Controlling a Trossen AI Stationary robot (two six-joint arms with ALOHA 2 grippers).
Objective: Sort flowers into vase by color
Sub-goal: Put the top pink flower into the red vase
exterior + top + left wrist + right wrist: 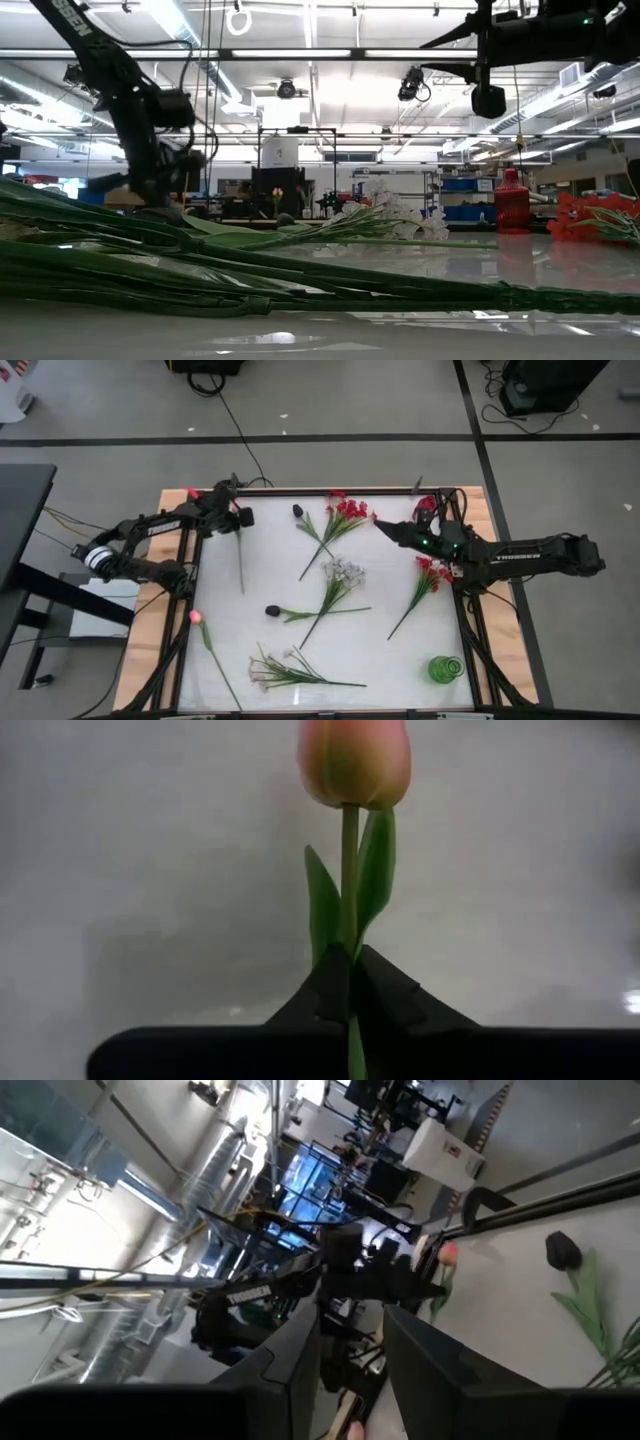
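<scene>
Flowers lie spread over the white glossy table top [390, 650], which has a light wooden border and dark rails along its two sides.

The left gripper [237, 515] is near the far left corner of the white surface. Its two dark fingers [325, 995] are pressed together on the thin green stem of a pink tulip-like bud flower [352, 765], just under the leaves. In the high view this stem [240, 560] runs from the gripper toward the near side, close to the left rail but not touching it.

The right gripper [382, 528] points toward the table's middle from the right side and is raised above the surface, as the low view shows it high up [445, 55]. Its fingers [290, 1355] stand apart and nothing is between them. Just beside it, on the far side, lies a red blossom spray [345, 512], and a second red blossom spray [428, 570] lies under the right arm, near the right rail.

In the middle lies a white small-blossom spray [345, 572]. Two dark, almost black buds lie on the surface, one [298, 512] near the far edge and one [272, 611] near the middle. Another pink bud flower [196, 617] lies at the left edge, touching the rail, and another white spray [275, 670] lies near the near edge. A green round glass vase [446, 668] stands in the near right corner, well apart from both grippers.

Open surface remains between the held stem and the middle flowers, and also between the vase and the near white spray.
</scene>
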